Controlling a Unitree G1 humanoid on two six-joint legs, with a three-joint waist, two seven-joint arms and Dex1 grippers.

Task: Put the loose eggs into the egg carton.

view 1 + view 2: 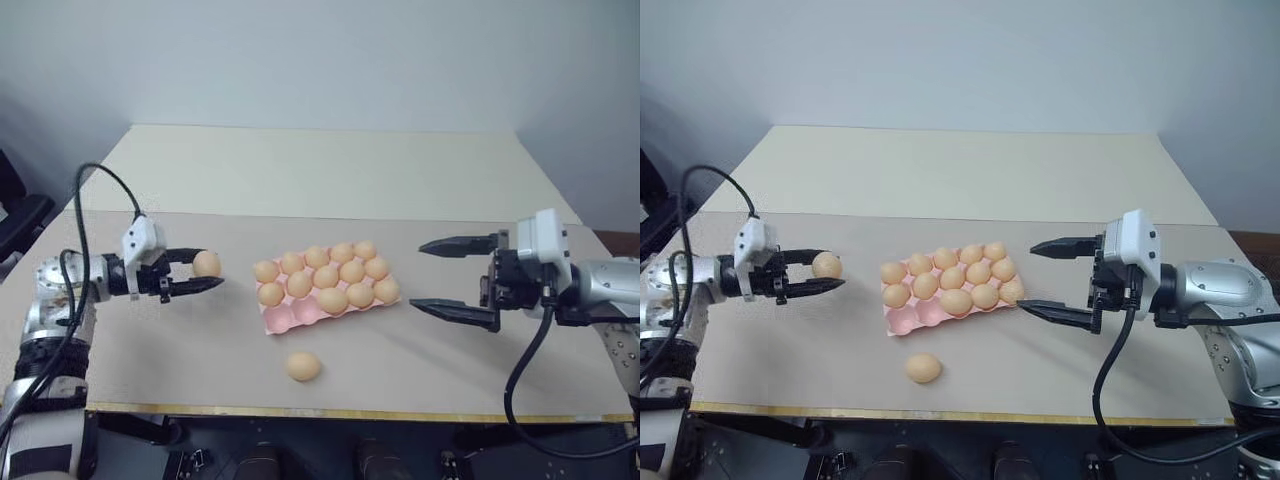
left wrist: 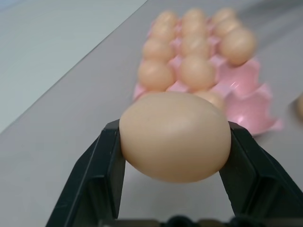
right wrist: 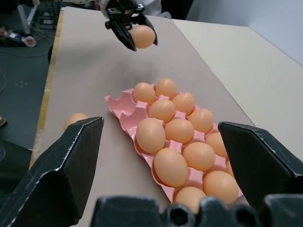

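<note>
1. The held egg (image 1: 207, 263) sits clamped between the two fingers of the left gripper (image 1: 200, 272), above the table (image 1: 150, 340) and to the left of the egg carton (image 1: 300, 318).
2. A second loose egg (image 1: 303, 366) lies on the table just in front of the carton.
3. Step in hand: carrying the held egg to the carton.
4. Next move: align the egg over one of the vacant near-left cups, apparently two, and lower it.
5. The left gripper points right, roughly level.
6. The right gripper (image 1: 462, 280) hovers right of the carton, fingers spread wide, empty.
</note>
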